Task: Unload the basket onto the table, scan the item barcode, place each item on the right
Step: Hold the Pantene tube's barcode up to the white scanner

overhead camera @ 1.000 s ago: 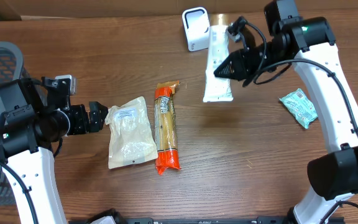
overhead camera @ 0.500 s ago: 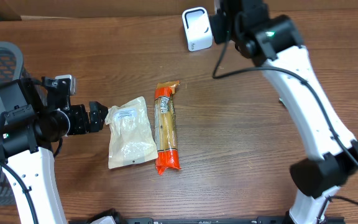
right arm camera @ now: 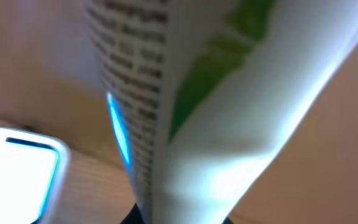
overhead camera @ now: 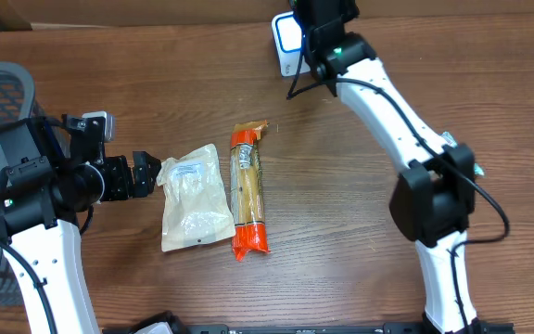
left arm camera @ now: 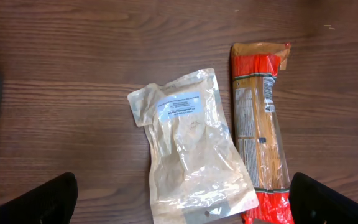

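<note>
My right fingers [right arm camera: 138, 218] pinch the packet [right arm camera: 185, 124] by its lower edge beside the scanner [right arm camera: 17, 174] at lower left; light, limp, probably slick, it wants a firm edge hold; left fingers [left arm camera: 42, 202] spread.

Soft, even light is falling from above on the table [overhead camera: 341, 232], casting faint shadows. The overhead and left wrist views are looking sharp; the pouch [left arm camera: 191, 149] is glinting slightly. The right wrist view is blurring badly, the packet [right arm camera: 229, 93] sitting out of focus, a blue glow streaking its left side.
</note>
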`<state>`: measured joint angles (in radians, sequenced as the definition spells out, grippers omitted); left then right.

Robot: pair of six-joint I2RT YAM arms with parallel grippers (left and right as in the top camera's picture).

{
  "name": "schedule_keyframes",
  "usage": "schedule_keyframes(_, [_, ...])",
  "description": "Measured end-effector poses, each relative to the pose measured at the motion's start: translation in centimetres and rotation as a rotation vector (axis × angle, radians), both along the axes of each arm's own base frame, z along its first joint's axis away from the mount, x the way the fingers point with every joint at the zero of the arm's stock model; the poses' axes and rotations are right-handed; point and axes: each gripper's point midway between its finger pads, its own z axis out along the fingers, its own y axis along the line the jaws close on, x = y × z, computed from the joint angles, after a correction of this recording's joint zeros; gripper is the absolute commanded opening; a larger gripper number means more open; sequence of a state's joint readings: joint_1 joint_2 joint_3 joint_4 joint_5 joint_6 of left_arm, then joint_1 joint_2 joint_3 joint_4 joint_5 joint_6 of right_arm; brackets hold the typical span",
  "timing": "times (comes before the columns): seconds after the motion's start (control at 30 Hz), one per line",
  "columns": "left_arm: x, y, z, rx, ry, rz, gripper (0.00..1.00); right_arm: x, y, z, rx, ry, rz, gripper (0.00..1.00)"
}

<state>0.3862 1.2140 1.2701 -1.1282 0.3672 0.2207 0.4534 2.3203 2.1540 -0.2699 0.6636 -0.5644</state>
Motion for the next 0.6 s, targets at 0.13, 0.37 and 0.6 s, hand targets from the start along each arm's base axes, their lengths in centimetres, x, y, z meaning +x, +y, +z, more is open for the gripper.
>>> schedule_keyframes(0.13, [0.0, 0.0, 0.0, 0.0, 0.0, 0.0, 1.0, 1.4, -0.5, -3.0, -0.186, 0.008, -0.027, 0.04])
schedule_keyframes(0.37, [0.0, 0.0, 0.0, 0.0, 0.0, 0.0, 0.99, 2.1, -0.8, -10.9, -0.421, 0.157, 0.0, 0.04])
schedule_keyframes(0.6, [0.0, 0.0, 0.0, 0.0, 0.0, 0.0, 1.0, 2.1, -0.8, -13.0, -0.476, 0.202, 0.02, 0.04])
